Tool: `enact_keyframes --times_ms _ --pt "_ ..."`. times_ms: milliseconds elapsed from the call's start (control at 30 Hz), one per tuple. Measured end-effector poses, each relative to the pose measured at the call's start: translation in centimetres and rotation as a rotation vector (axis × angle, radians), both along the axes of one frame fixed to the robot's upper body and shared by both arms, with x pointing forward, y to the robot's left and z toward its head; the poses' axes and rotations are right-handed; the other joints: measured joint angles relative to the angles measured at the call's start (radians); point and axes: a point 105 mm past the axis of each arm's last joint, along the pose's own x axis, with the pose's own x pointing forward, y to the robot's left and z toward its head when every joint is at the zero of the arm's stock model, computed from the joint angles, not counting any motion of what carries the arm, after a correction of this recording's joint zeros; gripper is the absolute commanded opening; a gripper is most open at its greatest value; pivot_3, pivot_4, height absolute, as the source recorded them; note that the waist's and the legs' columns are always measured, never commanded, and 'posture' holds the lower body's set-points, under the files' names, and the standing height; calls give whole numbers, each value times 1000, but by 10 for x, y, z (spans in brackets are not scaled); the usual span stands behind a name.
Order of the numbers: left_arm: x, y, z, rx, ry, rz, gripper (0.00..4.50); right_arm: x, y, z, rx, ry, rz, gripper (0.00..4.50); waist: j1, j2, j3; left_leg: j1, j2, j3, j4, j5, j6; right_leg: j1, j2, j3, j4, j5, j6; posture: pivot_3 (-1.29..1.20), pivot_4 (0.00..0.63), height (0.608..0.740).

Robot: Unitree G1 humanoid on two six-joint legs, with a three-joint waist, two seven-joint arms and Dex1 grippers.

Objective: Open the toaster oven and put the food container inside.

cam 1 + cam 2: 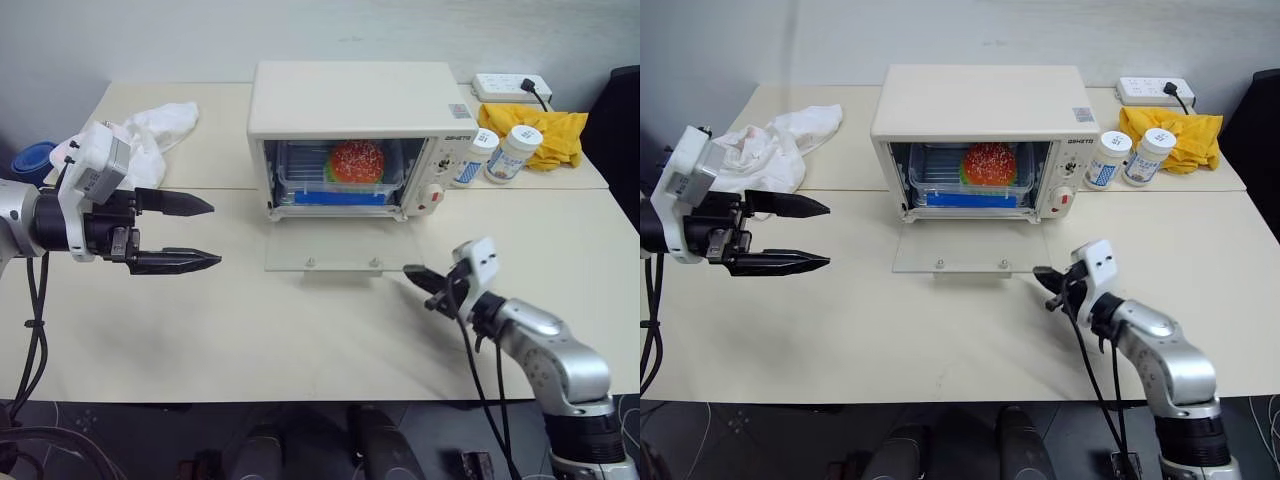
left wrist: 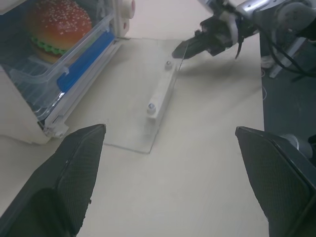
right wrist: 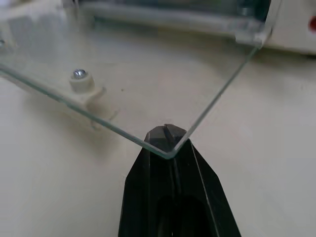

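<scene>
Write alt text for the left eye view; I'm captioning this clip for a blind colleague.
A cream toaster oven sits on a table with its glass door folded down flat and the food container, holding a burger, inside. The open left gripper hovers off to its left; the shut right gripper is at the door's right front corner.

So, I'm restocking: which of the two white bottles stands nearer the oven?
The left bottle, right beside the oven's knob panel; the other bottle stands farther right, against the yellow cloth.
</scene>
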Motion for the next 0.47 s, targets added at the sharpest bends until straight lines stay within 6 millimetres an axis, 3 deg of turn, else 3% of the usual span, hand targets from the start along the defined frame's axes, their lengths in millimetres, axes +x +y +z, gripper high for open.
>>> enact_keyframes --times_ms 100,233,333,467 --pt "4 5 1 -3 -14 22 4500 -11 -8 49 50 -74 83 1223 2 2 1 0 0 0 0 0 0 1 0 0 0 0 0 0 150 740" --pt "9 10 2 -12 -29 50 4500 -33 -31 105 -12 -160 150 2576 4 3 2 0 1 -1 0 -1 1 2 0 -1 -2 0 0 0 150 740" --pt "11 13 5 -21 -36 60 4500 -42 -41 121 -36 -163 173 3561 3 3 2 0 1 -1 0 -1 2 2 1 -1 -3 0 0 0 150 740" --pt "14 16 8 -38 -41 74 4500 -44 -49 127 -46 -135 190 3561 -1 3 2 1 1 1 1 -1 2 2 1 -1 -2 0 0 0 150 740"
